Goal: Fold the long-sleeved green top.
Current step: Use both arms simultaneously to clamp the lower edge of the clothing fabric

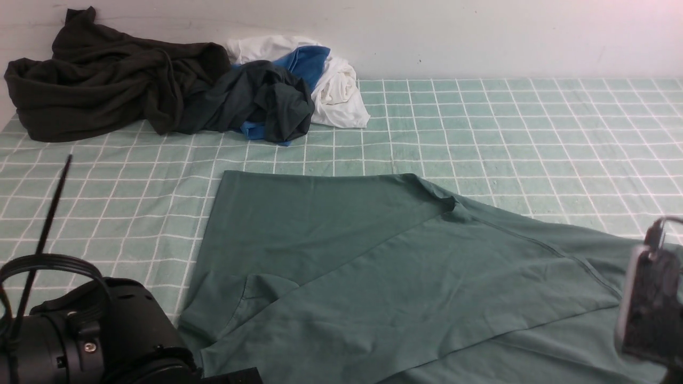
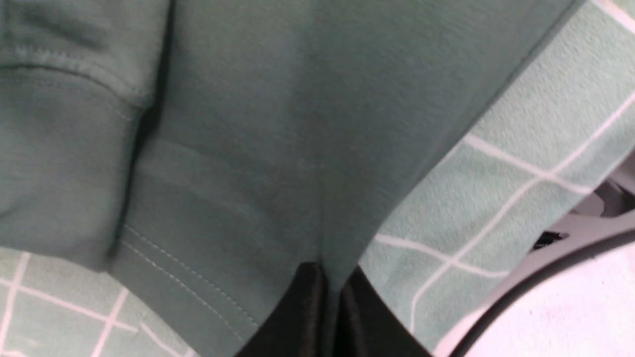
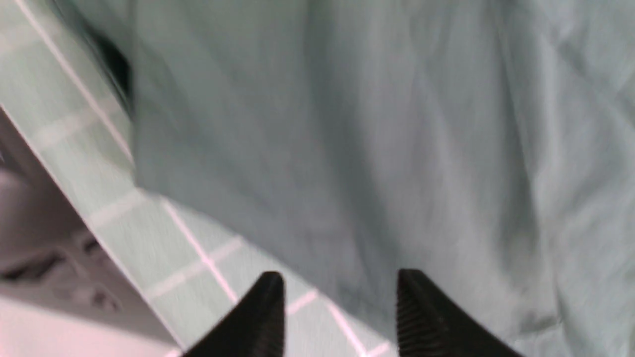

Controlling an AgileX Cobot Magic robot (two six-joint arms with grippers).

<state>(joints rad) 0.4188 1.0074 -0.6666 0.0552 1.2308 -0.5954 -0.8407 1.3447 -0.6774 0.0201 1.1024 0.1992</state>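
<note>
Front view: green top fills lower centre; open table lies upper right; left tool clamped on its edge; right tool apart over cloth.
</note>
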